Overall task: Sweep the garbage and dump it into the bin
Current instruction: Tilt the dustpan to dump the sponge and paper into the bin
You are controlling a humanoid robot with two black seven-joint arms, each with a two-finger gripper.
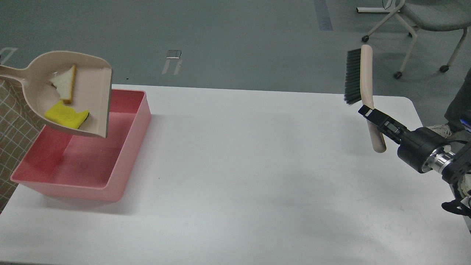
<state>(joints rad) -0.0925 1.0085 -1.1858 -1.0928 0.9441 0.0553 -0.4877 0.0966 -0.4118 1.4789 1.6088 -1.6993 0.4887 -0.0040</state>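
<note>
A beige dustpan hangs in the air over the far left part of the pink bin. It carries the garbage: a triangular white bread slice and a yellow sponge block. Its handle runs off the left edge, and my left gripper is out of view. My right gripper is shut on the handle of a beige brush with dark bristles, held upright above the table's right side. The bin's inside looks empty.
The white table carries only the bin. A wheeled grey chair stands on the floor at the back right. A checked cloth shows at the left edge. A person's shoe is by the right edge.
</note>
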